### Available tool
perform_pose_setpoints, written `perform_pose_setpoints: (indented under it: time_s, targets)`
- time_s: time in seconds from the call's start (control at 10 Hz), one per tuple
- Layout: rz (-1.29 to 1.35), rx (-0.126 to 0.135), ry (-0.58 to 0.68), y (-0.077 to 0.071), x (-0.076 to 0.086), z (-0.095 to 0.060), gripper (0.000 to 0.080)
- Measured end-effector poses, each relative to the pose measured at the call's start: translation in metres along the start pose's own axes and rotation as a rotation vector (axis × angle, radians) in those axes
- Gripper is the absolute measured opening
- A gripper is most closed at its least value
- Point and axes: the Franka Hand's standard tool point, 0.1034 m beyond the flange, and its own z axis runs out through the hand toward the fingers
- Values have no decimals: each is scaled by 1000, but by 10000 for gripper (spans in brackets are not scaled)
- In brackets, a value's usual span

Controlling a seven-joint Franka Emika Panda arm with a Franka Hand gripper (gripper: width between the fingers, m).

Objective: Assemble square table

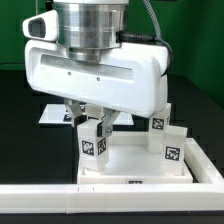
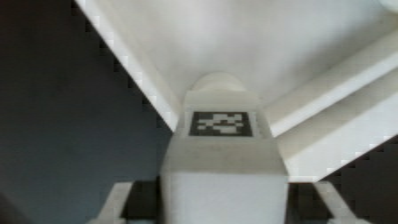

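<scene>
Seen only in the exterior view: white plastic square tray-like tabletop (image 1: pixel 140 162) with raised rim, lying on the dark table (image 1: pixel 200 100) against the long white border bar (image 1: pixel 110 200); two short white tagged block legs (image 1: pixel 170 140) standing upright at its corners on the exterior view's right; flat marker board (image 1: pixel 52 115) behind. Shown in the wrist view: close look down another white tagged leg (image 2: pixel 222 150) over the tabletop's rim (image 2: pixel 178 50). Two-finger gripper (image 1: pixel 92 128) pinching this leg (image 1: pixel 92 142), fingers (image 2: pixel 116 200) pressed to both sides, leg upright above the tabletop's corner on the exterior view's left.
</scene>
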Motion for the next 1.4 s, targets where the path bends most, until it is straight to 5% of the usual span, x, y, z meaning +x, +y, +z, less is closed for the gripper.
perform_pose_setpoints:
  time_s: [0.5, 0.8, 1.0, 1.4]
  targets:
    - [594, 27, -4, -6, -6, 1, 289]
    - [571, 27, -3, -6, -6, 2, 297]
    - [434, 21, -1, -7, -1, -1, 608]
    - [174, 21, 2, -7, -1, 0, 648]
